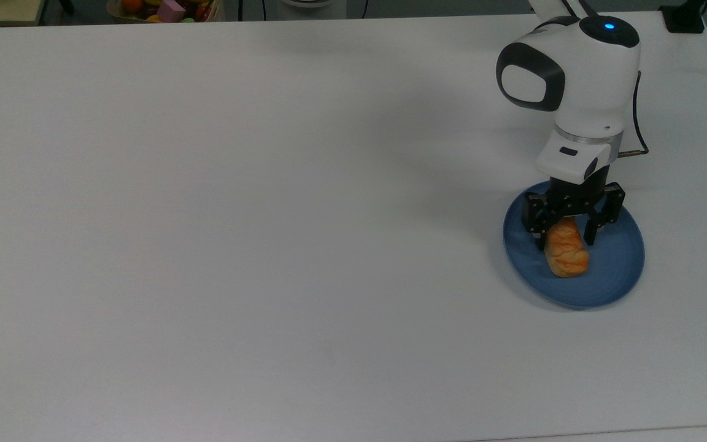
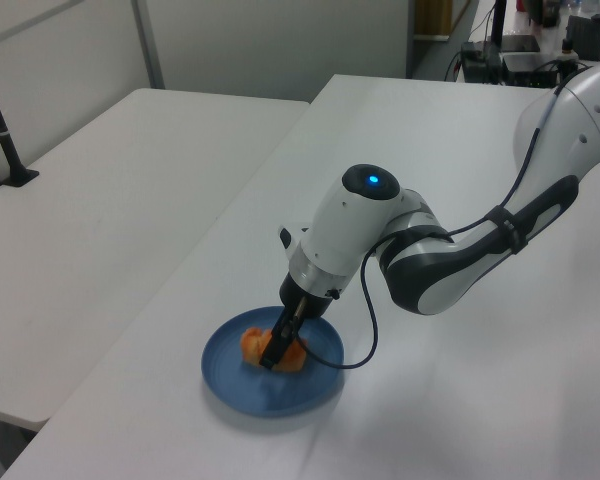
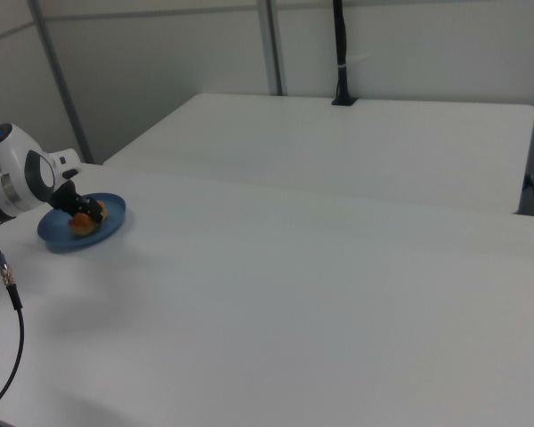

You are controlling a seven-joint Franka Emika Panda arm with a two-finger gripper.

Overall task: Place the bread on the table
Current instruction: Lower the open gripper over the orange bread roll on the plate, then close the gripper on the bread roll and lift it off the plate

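My gripper (image 1: 563, 236) straddles the bread (image 1: 566, 252), fingers apart on either side of its far end, while the bread lies on the blue plate (image 1: 617, 270), not yet moved to the bench (image 1: 267, 215).
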